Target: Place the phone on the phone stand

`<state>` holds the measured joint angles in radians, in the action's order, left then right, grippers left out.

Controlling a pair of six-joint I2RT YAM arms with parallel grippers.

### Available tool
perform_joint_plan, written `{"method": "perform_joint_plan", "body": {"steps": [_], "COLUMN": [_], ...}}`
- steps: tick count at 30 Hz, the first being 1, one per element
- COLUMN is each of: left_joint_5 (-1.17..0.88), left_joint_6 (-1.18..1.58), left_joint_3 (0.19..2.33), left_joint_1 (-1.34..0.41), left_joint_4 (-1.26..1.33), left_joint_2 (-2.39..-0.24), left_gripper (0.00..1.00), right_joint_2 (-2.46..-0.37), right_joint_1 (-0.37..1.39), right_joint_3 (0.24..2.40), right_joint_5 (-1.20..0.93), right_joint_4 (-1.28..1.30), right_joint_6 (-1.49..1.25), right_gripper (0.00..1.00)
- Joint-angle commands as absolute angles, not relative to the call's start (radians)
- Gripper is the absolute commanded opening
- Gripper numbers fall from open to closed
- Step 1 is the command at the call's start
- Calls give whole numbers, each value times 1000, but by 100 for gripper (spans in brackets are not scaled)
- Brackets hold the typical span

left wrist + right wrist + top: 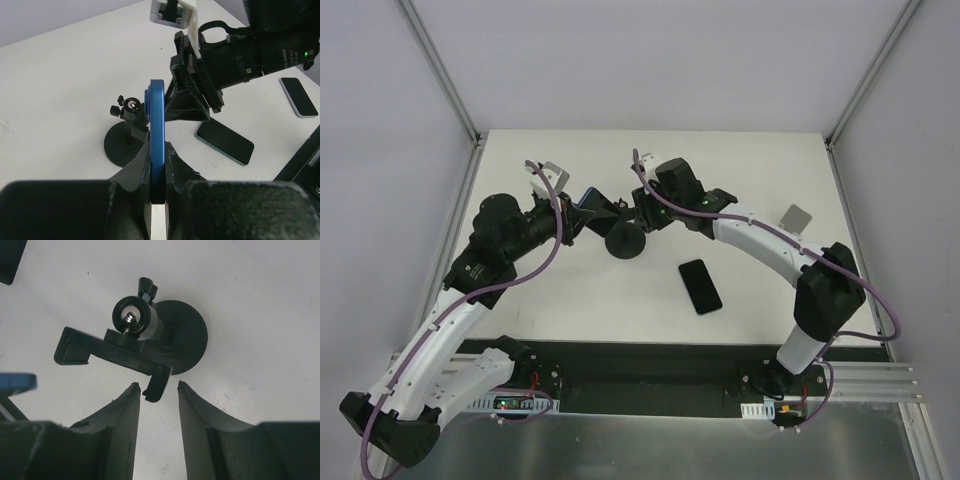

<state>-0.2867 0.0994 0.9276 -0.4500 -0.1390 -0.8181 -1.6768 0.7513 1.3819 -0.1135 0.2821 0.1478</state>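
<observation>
Left tool [158,155] clamping blue phone [158,115], only right wrist shows right tool [157,390] parted at phone stand [112,352]

The phone stand [625,242] is set on the white desk [580,300] by its round black base. A black phone [700,286] is laid flat near the stand, right of it and nearer the arm bases. A small grey flat item [797,217] is laid farther right.

From above the near edge, the top view overlooks the whole table [750,170]. Both close wrist views share the phone stand [182,335].
</observation>
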Motion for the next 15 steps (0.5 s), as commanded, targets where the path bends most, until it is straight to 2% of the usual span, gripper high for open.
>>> {"method": "perform_joint_plan", "body": {"steps": [1,6,9,10,15], "left_joint_5": [-371,-452,-531,-595,-813], "left_joint_6": [86,84,72,66,60], "left_joint_3": [953,968,979,982,994], "left_joint_1": [-440,-437,-437,-437,-443], "left_joint_4": [-37,-41,-48,-48,-20], "left_joint_2": [-845,-894,-926,-934,-1018], "left_gripper": [0,0,0,0,0], "right_joint_2": [-1713,-1726,-1723,-1720,-1726], "right_joint_1": [747,747,747,749,727], "right_joint_3": [1476,1500,1509,1512,1552], "right_joint_5": [-127,-121,-135,-140,-372], "right_joint_4": [282,302,334,340,425], "right_joint_6": [187,215,258,273,389], "right_gripper": [34,26,10,1,1]}}
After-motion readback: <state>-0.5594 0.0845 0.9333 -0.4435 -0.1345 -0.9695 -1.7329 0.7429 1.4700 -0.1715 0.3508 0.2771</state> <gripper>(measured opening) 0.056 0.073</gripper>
